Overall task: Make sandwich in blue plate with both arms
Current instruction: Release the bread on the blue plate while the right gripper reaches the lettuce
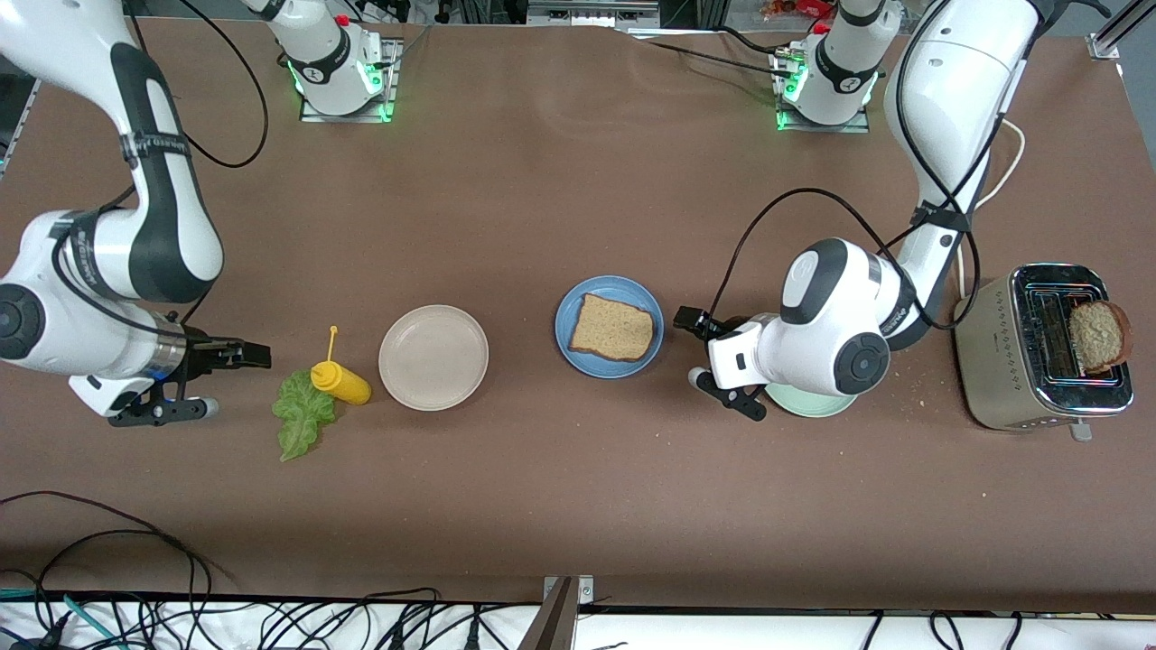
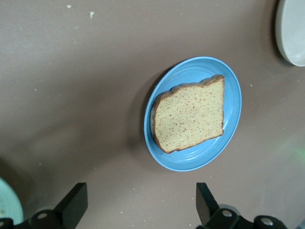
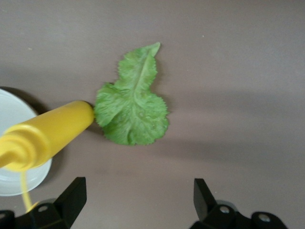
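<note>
Looking at the blue plate point(image 1: 610, 326) in the middle of the table point(image 1: 560, 487), you see one slice of brown bread point(image 1: 612, 328) lying flat on it, with nothing on top. Your left tool point(image 1: 703, 361) hangs just beside the blue plate, toward the left arm's end of the table, with its fingers point(image 2: 73, 204) spread wide and holding nothing. A pale green plate point(image 1: 808, 401) peeks out from under the left arm's wrist. Further toward that same end stands a silver toaster point(image 1: 1043, 357) with a second bread slice point(image 1: 1098, 336) sticking up out of its slot.

On the blue plate's side toward the right arm's end you find a beige plate point(image 1: 433, 357), then a yellow squeeze bottle point(image 1: 340, 379) standing upright, its base touching a lettuce leaf point(image 1: 302, 417). Your right tool point(image 1: 223, 381) hovers near the leaf, fingers point(image 3: 70, 200) wide apart and empty.
</note>
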